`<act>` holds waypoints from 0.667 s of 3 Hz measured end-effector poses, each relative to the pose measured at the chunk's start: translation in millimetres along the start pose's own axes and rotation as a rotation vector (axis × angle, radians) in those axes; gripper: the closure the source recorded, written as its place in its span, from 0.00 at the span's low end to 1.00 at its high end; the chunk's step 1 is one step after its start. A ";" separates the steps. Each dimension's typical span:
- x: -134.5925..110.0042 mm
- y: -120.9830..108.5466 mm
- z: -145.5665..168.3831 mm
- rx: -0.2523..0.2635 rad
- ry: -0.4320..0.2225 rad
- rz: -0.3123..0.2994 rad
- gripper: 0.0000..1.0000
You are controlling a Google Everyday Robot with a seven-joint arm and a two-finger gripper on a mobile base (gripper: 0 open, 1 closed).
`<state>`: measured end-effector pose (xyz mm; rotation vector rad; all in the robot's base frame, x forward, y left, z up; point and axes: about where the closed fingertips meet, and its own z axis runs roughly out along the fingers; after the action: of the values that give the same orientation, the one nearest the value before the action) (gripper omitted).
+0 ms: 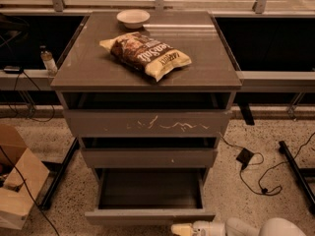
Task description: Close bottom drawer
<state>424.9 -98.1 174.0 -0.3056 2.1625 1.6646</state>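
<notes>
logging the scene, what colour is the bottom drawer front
The bottom drawer front is plain grey-brown, camera view; gripper just in front.

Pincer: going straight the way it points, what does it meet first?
The pincer points left, just outside the open bottom drawer; the way looks free, perhaps until the cardboard box, depth unclear.
</notes>
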 end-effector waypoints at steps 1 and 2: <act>0.0 0.0 0.0 0.000 0.000 0.000 1.00; -6.0 -2.9 8.0 0.001 -0.010 -0.028 1.00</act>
<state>432.9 -91.5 172.3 -0.3250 2.1419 1.6469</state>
